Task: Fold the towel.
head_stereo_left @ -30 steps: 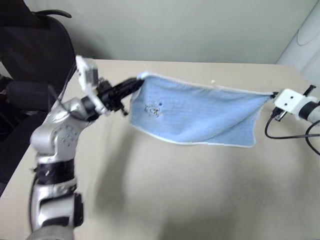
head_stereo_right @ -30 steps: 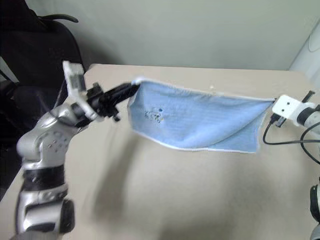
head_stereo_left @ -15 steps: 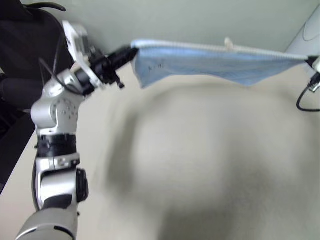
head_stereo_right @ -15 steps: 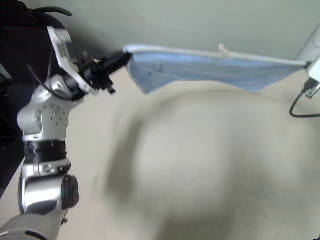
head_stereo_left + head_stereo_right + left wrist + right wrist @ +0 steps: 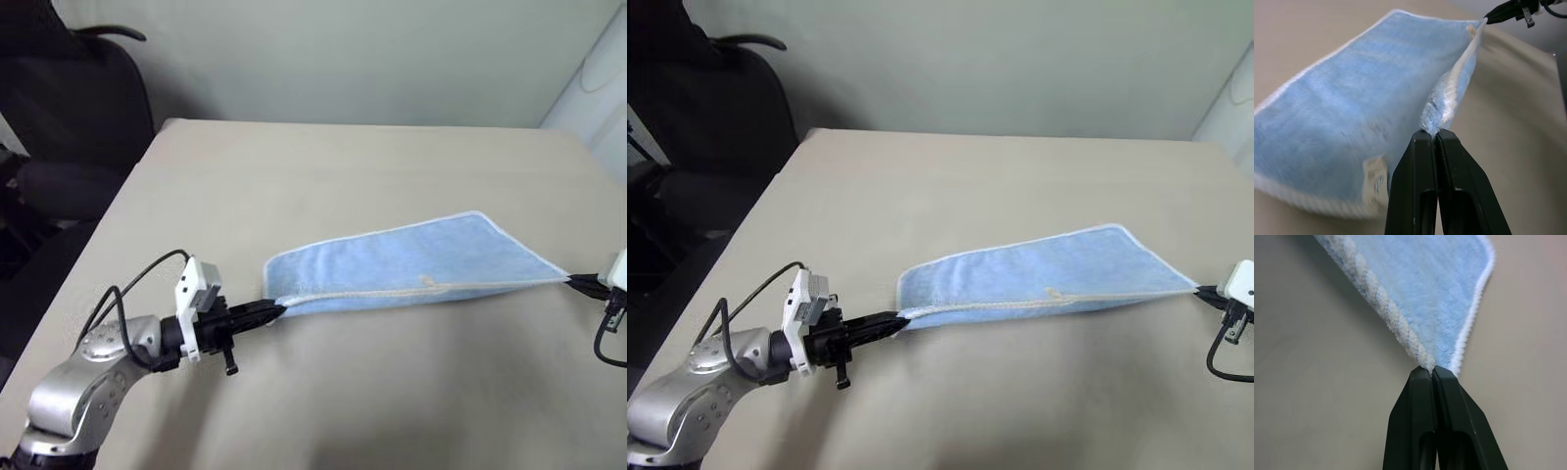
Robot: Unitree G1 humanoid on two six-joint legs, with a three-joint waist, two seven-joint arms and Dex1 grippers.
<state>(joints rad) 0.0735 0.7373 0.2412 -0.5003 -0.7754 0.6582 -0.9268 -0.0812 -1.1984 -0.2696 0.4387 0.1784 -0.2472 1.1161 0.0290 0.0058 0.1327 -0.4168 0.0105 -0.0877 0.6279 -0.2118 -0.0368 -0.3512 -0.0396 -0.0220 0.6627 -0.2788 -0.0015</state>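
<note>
Both grippers, left and right, clamped on towel corners; keep edge taut, lay flat on table.

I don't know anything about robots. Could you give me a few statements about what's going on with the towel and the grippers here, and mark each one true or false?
1. The left gripper is shut on a corner of the light blue towel. True.
2. The right gripper hangs open, away from the towel. False: it is shut on the towel's opposite corner.
3. The towel is held stretched between the two grippers, low over the beige table. True.
4. The towel lies rolled into a ball. False: it is spread out long.
5. A black chair stands beyond the table's left side. True.
</note>
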